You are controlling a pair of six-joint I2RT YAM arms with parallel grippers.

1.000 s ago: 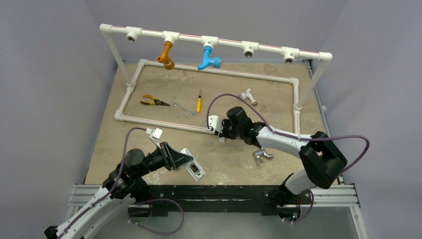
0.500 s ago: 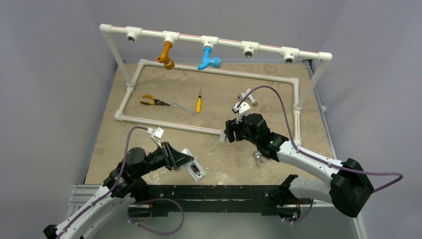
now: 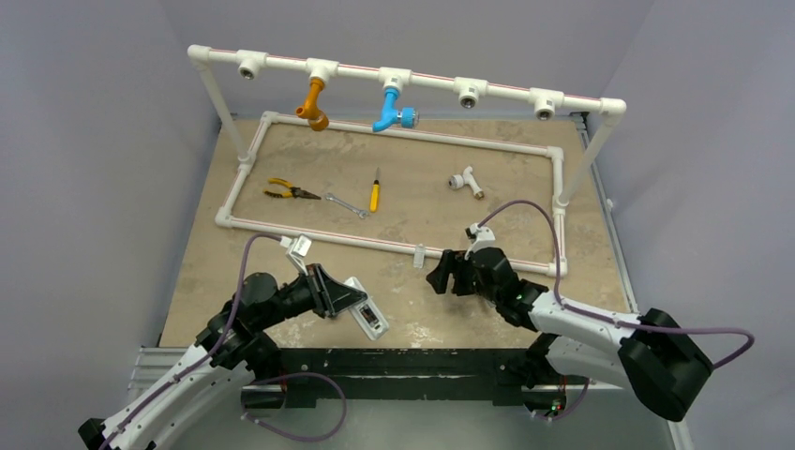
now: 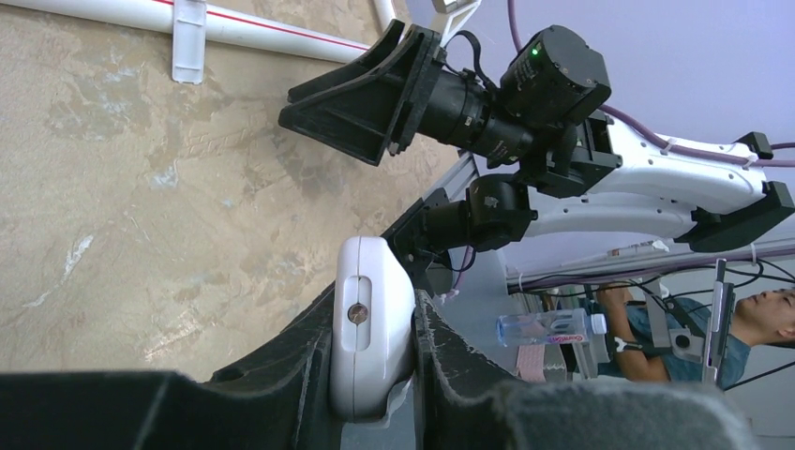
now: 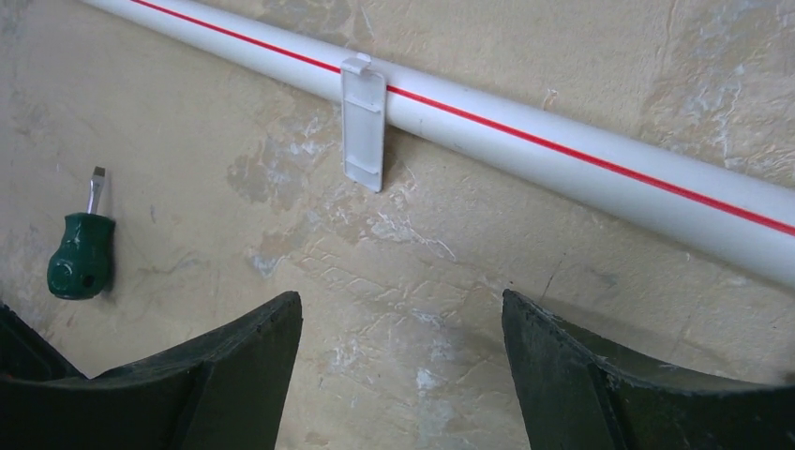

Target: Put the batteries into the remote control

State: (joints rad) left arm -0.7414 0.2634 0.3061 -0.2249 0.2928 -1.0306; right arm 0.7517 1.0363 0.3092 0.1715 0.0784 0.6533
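My left gripper (image 3: pixel 353 298) is shut on the white remote control (image 3: pixel 367 316) and holds it above the table's near edge. In the left wrist view the remote control (image 4: pixel 370 347) stands edge-on, clamped between both fingers. Its dark bay faces up in the top view; I cannot make out the batteries anywhere. My right gripper (image 3: pixel 439 275) hovers open and empty just right of centre. The right wrist view shows that gripper (image 5: pixel 401 300) over bare table, short of the small white cover (image 5: pixel 363 122) that leans on the front pipe.
A white pipe frame (image 3: pixel 281 229) borders the work area, and a raised rail carries an orange tap (image 3: pixel 315 105) and a blue tap (image 3: pixel 388 111). Pliers (image 3: pixel 286 191), a wrench (image 3: pixel 347 206), a yellow screwdriver (image 3: pixel 375 195) and a pipe tee (image 3: pixel 464 180) lie inside. A green stubby screwdriver (image 5: pixel 81 255) lies nearby.
My right gripper has opened and drawn back from the white cover toward the near right, leaving the cover against the pipe. The left gripper has kept its hold on the remote control.
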